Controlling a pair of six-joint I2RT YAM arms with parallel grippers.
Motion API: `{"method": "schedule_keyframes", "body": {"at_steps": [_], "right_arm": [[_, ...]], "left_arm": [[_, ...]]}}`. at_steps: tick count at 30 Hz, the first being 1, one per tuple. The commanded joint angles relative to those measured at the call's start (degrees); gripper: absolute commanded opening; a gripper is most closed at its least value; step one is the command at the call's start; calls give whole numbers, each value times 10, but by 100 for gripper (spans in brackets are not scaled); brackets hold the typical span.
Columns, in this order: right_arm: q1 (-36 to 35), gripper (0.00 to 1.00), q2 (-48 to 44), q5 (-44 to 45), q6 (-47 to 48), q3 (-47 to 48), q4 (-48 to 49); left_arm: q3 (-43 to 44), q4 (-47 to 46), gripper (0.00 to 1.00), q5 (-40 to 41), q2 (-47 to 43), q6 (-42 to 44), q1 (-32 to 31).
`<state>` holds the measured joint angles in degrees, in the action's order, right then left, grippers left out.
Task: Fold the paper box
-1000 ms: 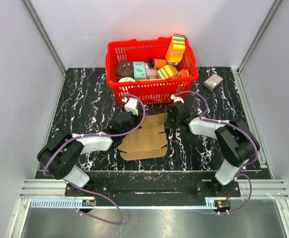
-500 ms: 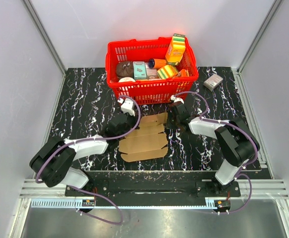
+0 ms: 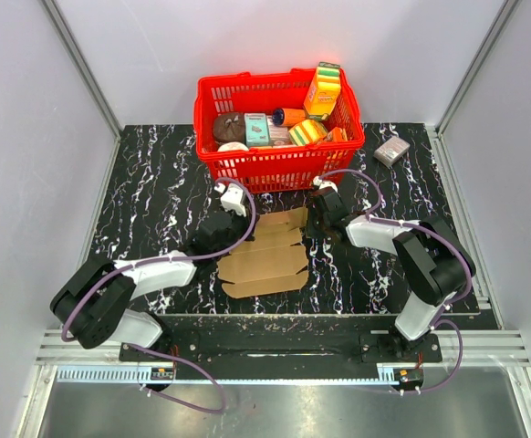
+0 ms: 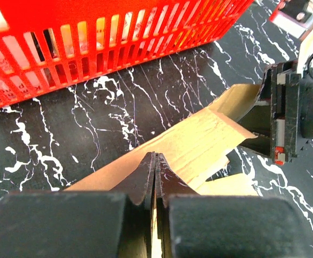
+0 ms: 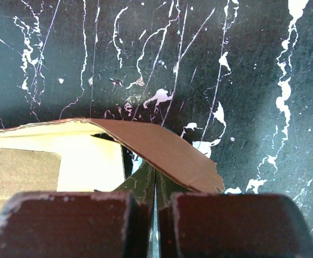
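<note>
The paper box (image 3: 270,260) is a flat brown die-cut sheet on the black marble table between my arms. My left gripper (image 3: 236,228) is at its far left edge. In the left wrist view the fingers (image 4: 155,156) are pressed together, with a thin sliver of cardboard between them and the sheet (image 4: 199,140) rising beyond. My right gripper (image 3: 309,224) is at the far right corner. In the right wrist view its jaws (image 5: 155,167) are shut and a lifted brown flap (image 5: 167,150) curls over the fingertips. The right gripper also shows in the left wrist view (image 4: 279,115).
A red plastic basket (image 3: 275,157) of colourful packages stands just beyond the sheet, close to both wrists; its slatted wall fills the top of the left wrist view (image 4: 92,54). A small grey-pink box (image 3: 392,151) lies at the far right. Grey walls enclose the table.
My left arm has swung a little to the left and its gripper has shifted slightly along the sheet's far left edge. The right arm has barely moved.
</note>
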<state>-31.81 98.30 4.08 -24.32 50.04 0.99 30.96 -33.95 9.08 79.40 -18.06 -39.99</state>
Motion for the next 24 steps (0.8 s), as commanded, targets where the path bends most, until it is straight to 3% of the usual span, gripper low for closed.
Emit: {"method": "schedule_keyframes", "body": {"at_steps": [1,24], "right_arm": [[3,0,2,15,-5,22,5],[3,0,8,-39,4,22,23]], "left_arm": [[-10,-20,0,-13,3,-9,3],[-18,-30,0,-17,19,-16,3]]}}
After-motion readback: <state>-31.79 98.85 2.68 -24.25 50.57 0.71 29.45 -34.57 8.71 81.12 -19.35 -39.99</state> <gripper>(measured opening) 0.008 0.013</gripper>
